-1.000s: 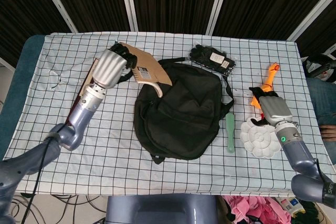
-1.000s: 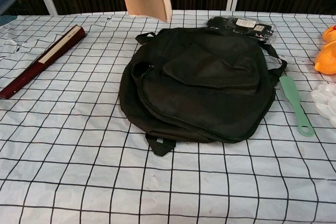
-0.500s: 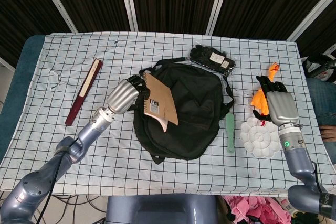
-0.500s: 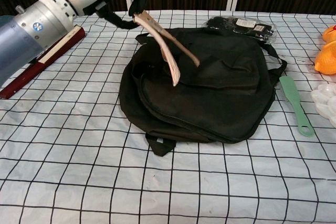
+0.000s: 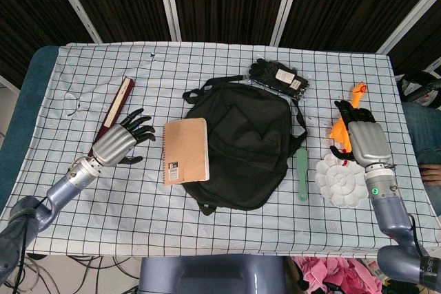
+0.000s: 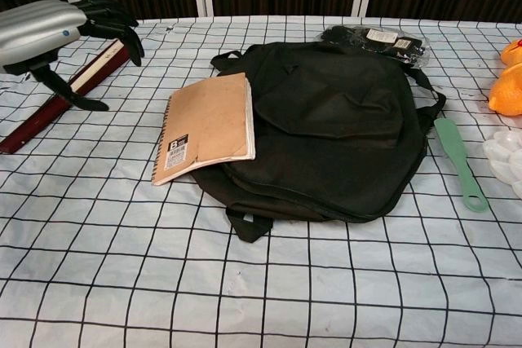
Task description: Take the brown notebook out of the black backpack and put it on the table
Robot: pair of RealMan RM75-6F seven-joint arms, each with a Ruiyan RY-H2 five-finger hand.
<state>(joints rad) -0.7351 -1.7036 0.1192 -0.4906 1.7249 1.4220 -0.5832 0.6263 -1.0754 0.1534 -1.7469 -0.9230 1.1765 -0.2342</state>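
Note:
The brown spiral notebook (image 5: 185, 150) (image 6: 207, 124) lies flat, cover up, on the table with its right edge resting over the left side of the black backpack (image 5: 242, 146) (image 6: 326, 132). My left hand (image 5: 122, 141) (image 6: 61, 26) hovers to the left of the notebook, fingers spread, holding nothing and apart from it. My right hand (image 5: 364, 140) stands at the right side of the table beside an orange toy (image 5: 348, 116), its fingers held together with nothing in them; the chest view does not show it.
A dark red folded fan (image 5: 111, 114) (image 6: 65, 94) lies left of my left hand. Black gloves in a packet (image 5: 279, 76) sit behind the backpack. A green spatula (image 5: 302, 173) (image 6: 461, 161) and a white palette (image 5: 341, 182) lie to the right.
My left hand carried the notebook down from over the backpack, laid it on the table at the backpack's left edge, let go and drew back to the left. The right hand barely moved.

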